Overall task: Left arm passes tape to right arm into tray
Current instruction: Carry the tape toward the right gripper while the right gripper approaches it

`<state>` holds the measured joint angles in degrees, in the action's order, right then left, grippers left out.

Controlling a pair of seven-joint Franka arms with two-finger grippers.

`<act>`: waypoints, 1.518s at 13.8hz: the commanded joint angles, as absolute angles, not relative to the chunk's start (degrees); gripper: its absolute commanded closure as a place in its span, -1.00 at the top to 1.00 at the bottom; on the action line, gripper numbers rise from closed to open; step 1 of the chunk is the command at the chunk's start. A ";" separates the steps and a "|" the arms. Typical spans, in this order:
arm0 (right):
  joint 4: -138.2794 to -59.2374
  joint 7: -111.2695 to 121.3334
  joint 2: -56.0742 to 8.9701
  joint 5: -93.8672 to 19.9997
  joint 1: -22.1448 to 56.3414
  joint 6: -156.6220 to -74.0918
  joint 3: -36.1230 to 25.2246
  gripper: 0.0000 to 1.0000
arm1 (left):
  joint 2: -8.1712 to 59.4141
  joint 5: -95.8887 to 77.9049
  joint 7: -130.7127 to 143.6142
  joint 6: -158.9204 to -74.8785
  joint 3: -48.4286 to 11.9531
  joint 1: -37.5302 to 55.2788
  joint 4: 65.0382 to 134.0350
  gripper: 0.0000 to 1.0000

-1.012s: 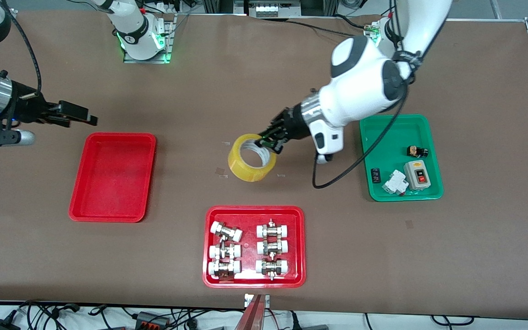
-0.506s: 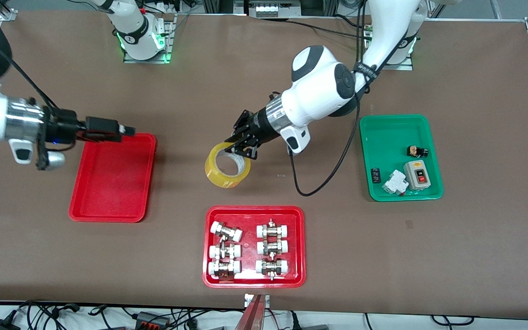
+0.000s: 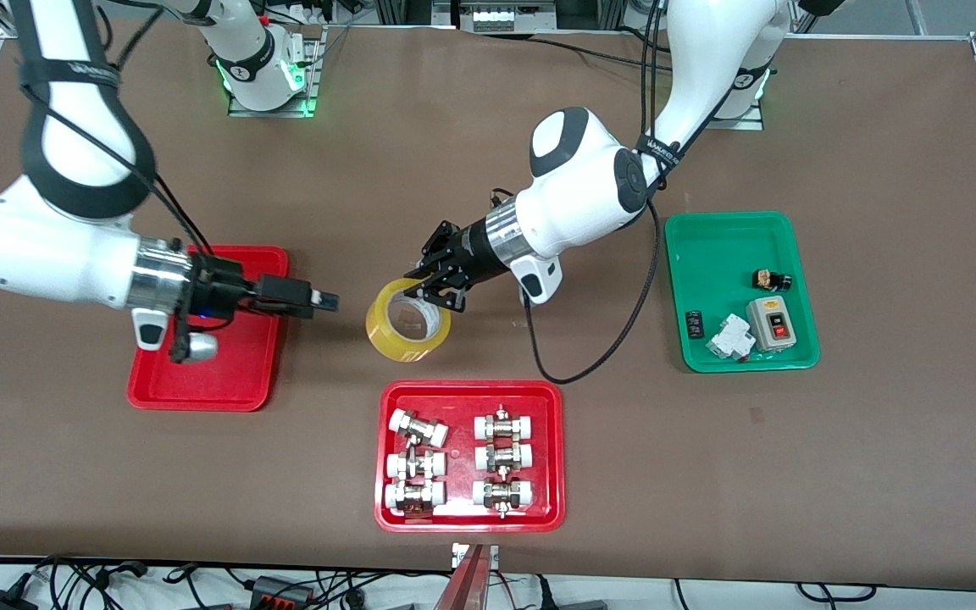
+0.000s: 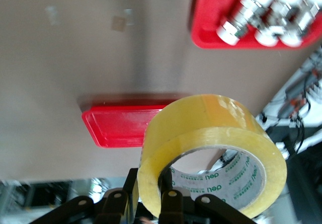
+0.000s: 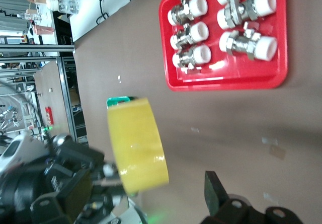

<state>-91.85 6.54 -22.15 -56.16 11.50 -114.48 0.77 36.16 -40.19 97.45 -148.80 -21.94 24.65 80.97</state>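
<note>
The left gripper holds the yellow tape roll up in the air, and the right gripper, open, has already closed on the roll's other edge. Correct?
Not quite. In the front view the right gripper is open and apart from the tape roll, over the table beside the plain red tray. The left gripper does hold the roll in the air.

Yellow tape [image 3: 407, 326] hangs tilted, apparently off the table, near the empty red tray [image 3: 225, 385].
</note>
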 commanded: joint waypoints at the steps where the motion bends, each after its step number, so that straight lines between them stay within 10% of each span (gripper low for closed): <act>1: -88.95 7.38 -25.83 -58.96 14.66 -119.68 0.53 1.00 | 36.74 -39.29 89.22 -148.54 -21.80 25.40 78.66 -1.00; 17: -89.56 18.54 -28.12 -58.62 17.14 -122.17 0.44 1.00 | 37.18 -34.98 89.21 -148.54 -21.71 26.81 79.45 -0.90; 19: -89.21 18.28 -28.04 -58.54 17.14 -122.17 0.44 -0.06 | 37.18 -34.98 89.21 -148.54 -21.71 26.81 79.45 -0.90; 21: -88.68 18.19 -27.95 -58.54 17.14 -122.17 0.44 -0.59 | 37.18 -34.98 89.21 -148.54 -21.71 26.81 79.37 -0.90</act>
